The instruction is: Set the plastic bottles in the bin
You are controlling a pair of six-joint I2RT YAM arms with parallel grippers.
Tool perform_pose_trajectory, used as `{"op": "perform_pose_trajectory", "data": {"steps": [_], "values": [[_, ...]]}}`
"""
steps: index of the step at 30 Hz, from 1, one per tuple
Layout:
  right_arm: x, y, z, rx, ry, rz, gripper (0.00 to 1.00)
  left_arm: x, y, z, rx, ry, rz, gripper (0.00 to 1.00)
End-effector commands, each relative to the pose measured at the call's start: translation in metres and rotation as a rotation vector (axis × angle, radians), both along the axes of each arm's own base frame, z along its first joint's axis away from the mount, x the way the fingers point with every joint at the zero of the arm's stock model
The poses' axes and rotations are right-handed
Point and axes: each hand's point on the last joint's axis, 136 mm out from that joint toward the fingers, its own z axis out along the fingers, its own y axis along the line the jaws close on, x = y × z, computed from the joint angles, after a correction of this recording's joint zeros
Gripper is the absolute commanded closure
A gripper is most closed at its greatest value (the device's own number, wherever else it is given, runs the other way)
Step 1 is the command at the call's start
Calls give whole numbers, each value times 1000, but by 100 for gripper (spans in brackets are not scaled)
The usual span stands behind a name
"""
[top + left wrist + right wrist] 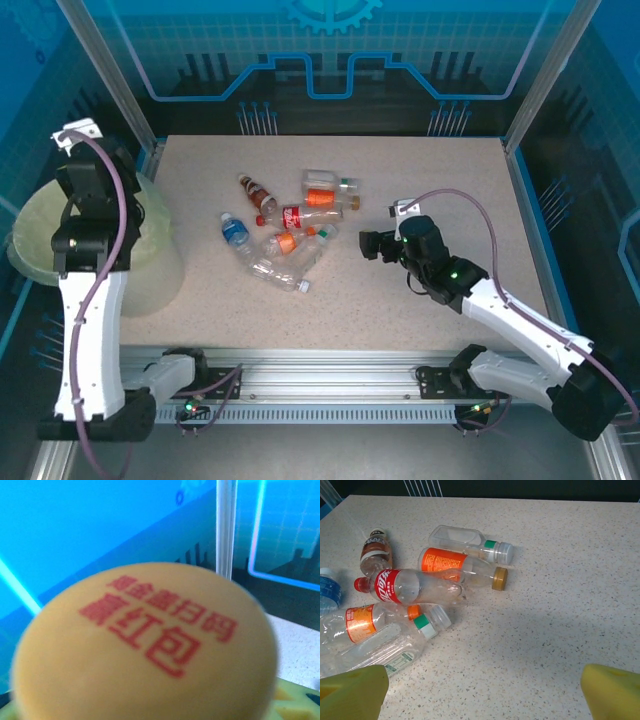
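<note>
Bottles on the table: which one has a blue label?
The white-capped bottle at the pile's left end; none of the others has any blue.

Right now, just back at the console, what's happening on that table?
The left arm is raised over the bin with an orange-capped bottle right against its wrist camera, apparently gripped and ready to drop. The right claw is open and well above the table, facing the pile of bottles without touching any. About eight bottles lie on their sides there, not yet binned.
</note>
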Motion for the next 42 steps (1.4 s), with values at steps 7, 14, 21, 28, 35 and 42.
{"op": "perform_pose_trajectory", "data": {"steps": [7,14,21,28,35,42], "values": [[-2,-24,5,21,-17,-67,0,1,61,-48,-260,23,129,46],[-4,-30,6,28,-21,-81,0,-23,111,-84,-340,14,331,39],[-4,-33,8,37,-18,-89,0,-24,115,-110,-443,50,384,15],[-6,-38,9,49,-17,-111,0,-16,97,-95,-497,-7,282,8],[-7,-43,7,68,-4,-138,0,-8,72,-84,-555,-53,172,5],[-8,-44,2,96,27,-155,0,15,13,-64,-567,-68,-19,1]]}}
